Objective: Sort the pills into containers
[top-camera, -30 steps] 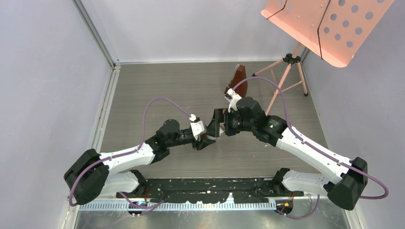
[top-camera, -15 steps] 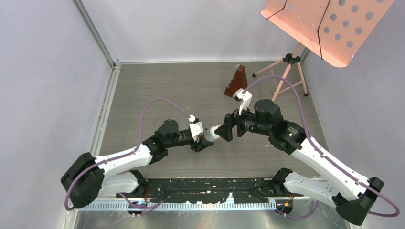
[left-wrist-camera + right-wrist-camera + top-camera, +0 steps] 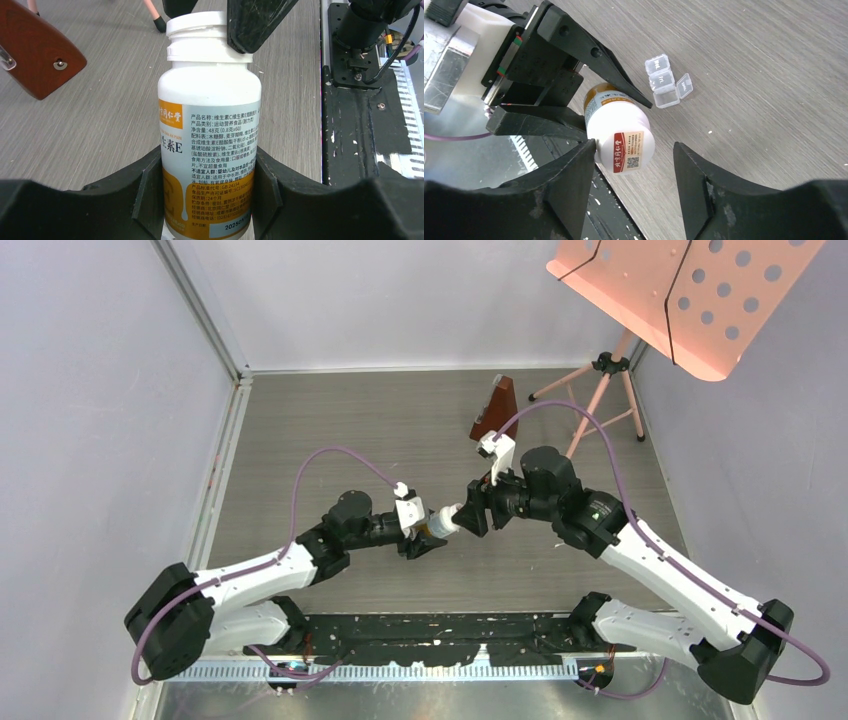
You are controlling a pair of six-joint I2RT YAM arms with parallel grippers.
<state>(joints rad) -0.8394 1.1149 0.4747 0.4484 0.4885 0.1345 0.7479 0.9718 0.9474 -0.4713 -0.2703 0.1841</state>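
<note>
A white pill bottle point(image 3: 210, 125) with an orange label lies level in my left gripper point(image 3: 207, 167), whose jaws are shut on its lower body. Its white cap point(image 3: 200, 30) is on and points at my right gripper point(image 3: 634, 150). That gripper is open around the cap point(image 3: 626, 145); its left finger point(image 3: 574, 175) touches or nearly touches the cap, and the right finger stands clear. In the top view the bottle point(image 3: 441, 522) spans between both grippers. The clear strip container point(image 3: 665, 81) lies on the table with one lid open. No pills show.
A brown wooden metronome point(image 3: 496, 410) stands behind the grippers, also in the left wrist view point(image 3: 35, 52). A pink music stand point(image 3: 680, 290) on tripod legs point(image 3: 600, 390) is at the back right. The black base strip point(image 3: 440, 635) runs along the near edge.
My right gripper drew back to the right from my left gripper, uncovering the bottle's cap, then edged slightly back toward it. The left arm held the bottle nearly still.
</note>
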